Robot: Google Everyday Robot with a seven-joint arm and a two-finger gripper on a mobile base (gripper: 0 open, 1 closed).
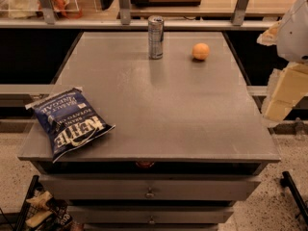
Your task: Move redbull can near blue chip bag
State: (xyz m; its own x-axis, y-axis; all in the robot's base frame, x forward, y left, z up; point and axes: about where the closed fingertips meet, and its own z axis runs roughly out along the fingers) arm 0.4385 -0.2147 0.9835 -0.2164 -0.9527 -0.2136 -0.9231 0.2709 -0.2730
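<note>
The redbull can (pixel 155 37) stands upright at the far middle of the grey table (pixel 163 109). The blue chip bag (pixel 70 121) lies flat at the table's near left corner, with its white lettering upside down to me. My gripper (pixel 283 94) hangs at the right edge of the view, beside the table's right side and off the tabletop. It is far from both the can and the bag and holds nothing that I can see.
A small orange fruit (pixel 200 51) sits to the right of the can. A rail and shelf (pixel 144 22) run behind the table. Drawers (pixel 150 190) are below the front edge. A wire basket (pixel 38 211) stands on the floor at lower left.
</note>
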